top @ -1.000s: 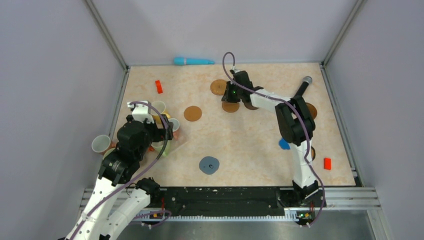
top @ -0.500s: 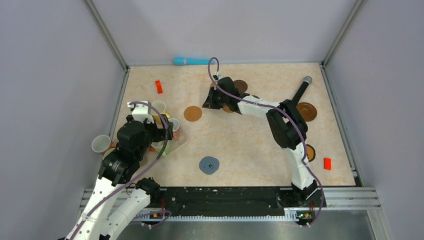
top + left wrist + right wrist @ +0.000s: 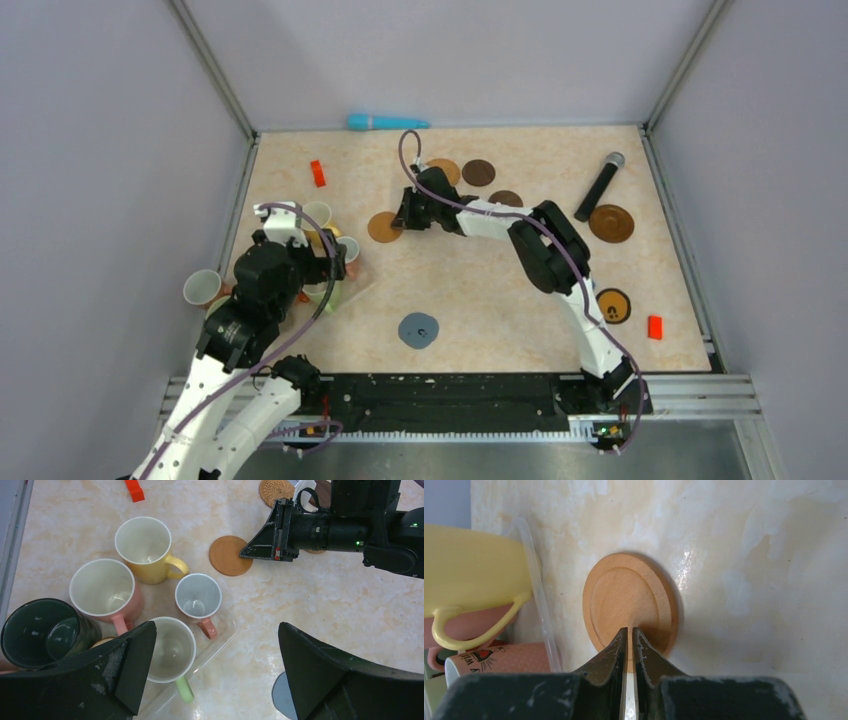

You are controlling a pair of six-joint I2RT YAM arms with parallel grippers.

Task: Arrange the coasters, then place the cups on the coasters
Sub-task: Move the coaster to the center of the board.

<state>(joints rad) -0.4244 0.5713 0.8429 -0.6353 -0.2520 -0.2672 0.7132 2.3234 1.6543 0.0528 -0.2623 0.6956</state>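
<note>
We look over a beige marbled table (image 3: 480, 290) boxed in by plain grey panels (image 3: 100, 150), with a metal rail (image 3: 700, 392) along its near edge. Close to that edge lies a grey-blue coaster (image 3: 418, 330). Toward the right edge sit a black-rimmed coaster (image 3: 613, 305) and a red block (image 3: 655, 327).

By the left edge mugs crowd together, some on a clear plastic tray (image 3: 222, 632): a dark green mug (image 3: 37, 632), a pale green mug (image 3: 172, 647), a pink mug (image 3: 102, 592) and a yellow mug (image 3: 144, 547). Farther off are a microphone (image 3: 600, 187), a woven coaster (image 3: 445, 170) and a dark brown coaster (image 3: 478, 172).

The only writing we find is dark lettering on a spotted pink mug (image 3: 499, 662), too partial to read.

The left gripper (image 3: 216, 626) hangs over the mugs, jaws spread wide and empty. Mid-table, the right gripper (image 3: 629, 629) has its jaws pinched to a thin slit, gripping nothing. Its tips are over the near rim of a round wooden coaster (image 3: 624, 595) lying flat near the tray; we cannot tell whether they touch it.
</note>
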